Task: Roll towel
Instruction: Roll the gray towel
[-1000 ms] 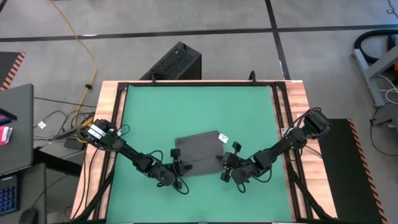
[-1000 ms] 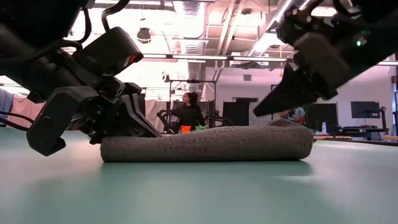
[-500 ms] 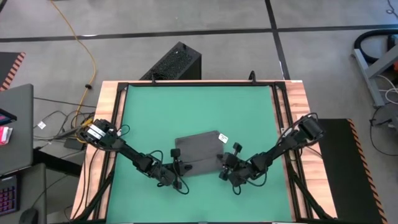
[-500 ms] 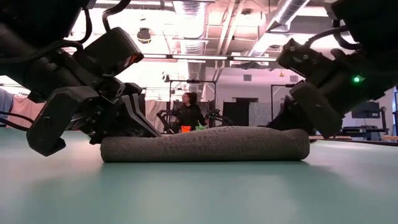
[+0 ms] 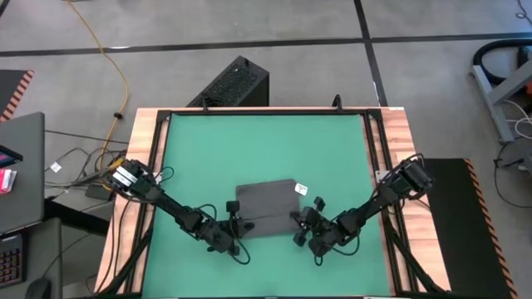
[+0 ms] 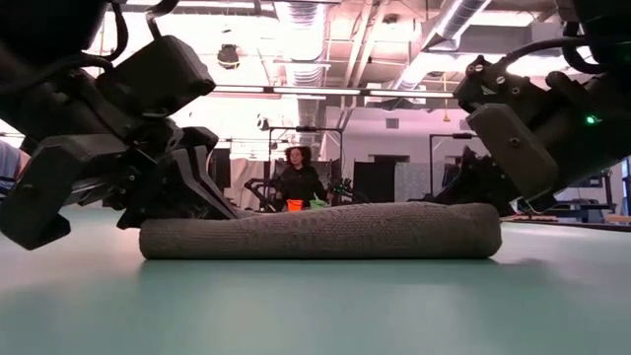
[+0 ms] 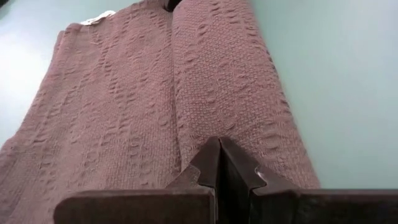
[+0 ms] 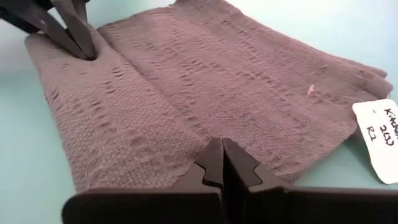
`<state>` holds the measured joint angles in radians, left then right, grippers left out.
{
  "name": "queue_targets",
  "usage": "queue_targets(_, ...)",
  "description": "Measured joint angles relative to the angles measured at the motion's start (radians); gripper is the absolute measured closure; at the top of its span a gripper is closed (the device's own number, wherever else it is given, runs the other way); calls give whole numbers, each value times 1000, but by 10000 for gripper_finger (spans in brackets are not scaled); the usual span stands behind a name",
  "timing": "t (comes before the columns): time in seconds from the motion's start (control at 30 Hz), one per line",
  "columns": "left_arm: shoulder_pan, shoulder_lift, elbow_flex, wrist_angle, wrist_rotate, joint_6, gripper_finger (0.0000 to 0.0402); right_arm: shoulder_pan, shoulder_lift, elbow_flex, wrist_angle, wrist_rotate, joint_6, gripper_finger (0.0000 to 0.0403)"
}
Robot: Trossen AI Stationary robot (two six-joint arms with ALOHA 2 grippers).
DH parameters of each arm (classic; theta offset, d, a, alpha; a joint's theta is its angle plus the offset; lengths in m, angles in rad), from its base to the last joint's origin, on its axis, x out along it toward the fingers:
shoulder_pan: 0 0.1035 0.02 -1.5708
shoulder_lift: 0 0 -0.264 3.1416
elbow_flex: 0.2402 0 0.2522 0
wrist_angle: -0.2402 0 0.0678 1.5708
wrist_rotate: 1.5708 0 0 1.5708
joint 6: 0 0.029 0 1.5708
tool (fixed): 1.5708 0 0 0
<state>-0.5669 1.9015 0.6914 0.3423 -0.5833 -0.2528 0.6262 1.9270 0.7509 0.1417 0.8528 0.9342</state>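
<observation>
The dark grey towel [image 5: 266, 203] lies on the green table [image 5: 249, 141], near its middle. The towel's near edge is turned over into a low roll [image 6: 320, 232], and the rest lies flat behind it. A white tag [image 8: 379, 140] sticks out at the far right corner. My left gripper [image 7: 219, 142] is shut at the roll's left end. My right gripper [image 8: 222, 143] is shut at the roll's right end. Both slant down from the near side. My left gripper has its shut fingertips on top of the roll near its left end [image 7: 214, 127], slanting down from the near left. The roll lies on the table under them. My right gripper has its shut fingertips on top of the roll near its right end [image 8: 211, 127], slanting down from the near right. The towel stays flat on the table.
A wooden frame [image 5: 378, 166] borders the green mat. A black box [image 5: 233, 83] stands on the floor beyond the far edge. A person [image 6: 298, 182] sits far off in the room. Bare green mat stretches from the towel to the far edge.
My right gripper has come down from above the towel's right end onto the roll, its wrist rolling as it sank. The roll has slid slightly toward the near edge. Both grippers have stayed shut.
</observation>
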Motion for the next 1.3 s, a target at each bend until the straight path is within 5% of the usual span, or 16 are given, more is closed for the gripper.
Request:
queue_targets(0.27,25,-17,-2,-8,30,84,401,-4,-30,-5,24,-5,-222,379)
queue_targets(0.57,37,-22,-2,-27,37,91,401,16,-352,-8,-122,24,-566,338)
queue_targets(0.77,38,-22,-2,-29,39,102,401,13,-497,-6,-136,-240,-855,274)
queue_targets(1.03,39,-22,-2,-28,41,102,401,7,-403,-7,-89,-343,-1063,120)
queue_targets(1.3,39,-22,-2,-28,41,101,401,14,-263,-6,-3,-331,-1176,106)
